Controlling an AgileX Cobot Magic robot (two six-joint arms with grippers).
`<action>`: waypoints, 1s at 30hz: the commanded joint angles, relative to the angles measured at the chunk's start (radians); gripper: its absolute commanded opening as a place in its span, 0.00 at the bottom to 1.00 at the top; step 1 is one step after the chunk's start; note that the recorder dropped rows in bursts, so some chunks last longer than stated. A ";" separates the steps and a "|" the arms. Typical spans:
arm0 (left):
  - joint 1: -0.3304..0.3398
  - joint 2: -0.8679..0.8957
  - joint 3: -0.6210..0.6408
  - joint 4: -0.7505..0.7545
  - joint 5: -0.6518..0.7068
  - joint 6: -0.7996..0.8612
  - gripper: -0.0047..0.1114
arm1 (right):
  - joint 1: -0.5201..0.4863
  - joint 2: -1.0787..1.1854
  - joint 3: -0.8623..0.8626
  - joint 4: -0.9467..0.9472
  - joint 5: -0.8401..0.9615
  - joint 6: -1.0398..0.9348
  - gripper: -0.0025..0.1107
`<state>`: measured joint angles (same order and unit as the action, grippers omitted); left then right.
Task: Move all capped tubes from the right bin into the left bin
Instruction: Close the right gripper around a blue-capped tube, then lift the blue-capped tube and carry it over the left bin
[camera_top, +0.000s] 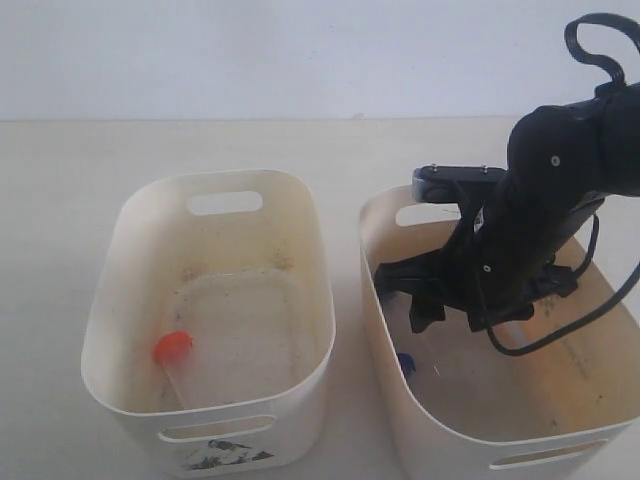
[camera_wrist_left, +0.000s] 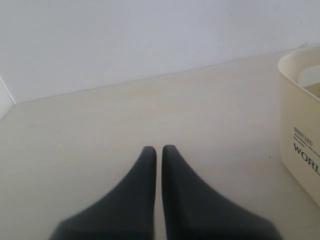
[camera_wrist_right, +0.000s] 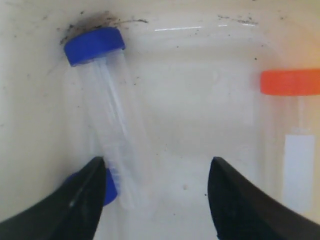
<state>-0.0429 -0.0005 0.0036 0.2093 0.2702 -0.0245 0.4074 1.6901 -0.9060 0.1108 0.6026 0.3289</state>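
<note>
The right gripper, jaws wide apart, hangs inside the cream plastic right bin. The clear blue-capped plastic tube lies between them, nearer one. Probably light, rigid, slick (may roll): pinch mid-barrel.

We see a pale bench carrying two cream tubs side by side, the left bin and the right bin, slightly apart.

Left bin: one capped tube inside. Right bin, just beside: right claw inside.
</note>
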 joint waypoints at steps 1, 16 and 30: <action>-0.001 0.000 -0.004 -0.004 -0.009 -0.013 0.08 | 0.003 -0.002 -0.002 -0.012 0.011 -0.003 0.52; -0.001 0.000 -0.004 -0.004 -0.009 -0.013 0.08 | 0.011 0.207 -0.002 0.068 -0.014 -0.022 0.52; -0.001 0.000 -0.004 -0.004 -0.009 -0.013 0.08 | 0.011 0.018 -0.003 0.057 0.053 -0.021 0.02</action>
<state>-0.0429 -0.0005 0.0036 0.2093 0.2702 -0.0245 0.4164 1.7877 -0.9119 0.1521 0.6431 0.3189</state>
